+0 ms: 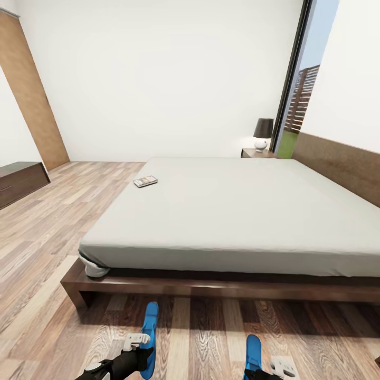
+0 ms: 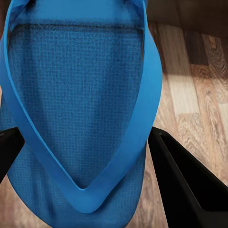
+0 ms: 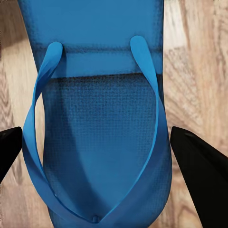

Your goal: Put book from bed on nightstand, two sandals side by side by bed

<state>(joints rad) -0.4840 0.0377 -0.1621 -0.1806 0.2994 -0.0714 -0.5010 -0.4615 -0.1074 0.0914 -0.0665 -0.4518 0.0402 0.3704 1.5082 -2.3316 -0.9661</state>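
Note:
The book [image 1: 145, 181] lies flat on the grey bed [image 1: 227, 211], close to the mattress's left edge. A dark nightstand [image 1: 257, 153] stands at the far side of the bed by the headboard. Both blue sandals are low over the wood floor in front of the bed frame, a wide gap between them. My left gripper [image 1: 140, 343] is shut on the left sandal [image 1: 150, 330], its fingers [image 2: 190, 180] pressed against the strap's two sides. My right gripper [image 1: 270, 367] is shut on the right sandal [image 1: 254, 352], whose sole [image 3: 95, 142] sits between the fingers [image 3: 199, 175].
A black-shaded lamp [image 1: 262, 133] stands on the nightstand beside a tall window [image 1: 298, 89]. A low dark dresser [image 1: 18, 182] and a wooden door [image 1: 31, 95] are at the left. The bed frame's corner [image 1: 79, 287] juts out near the left sandal.

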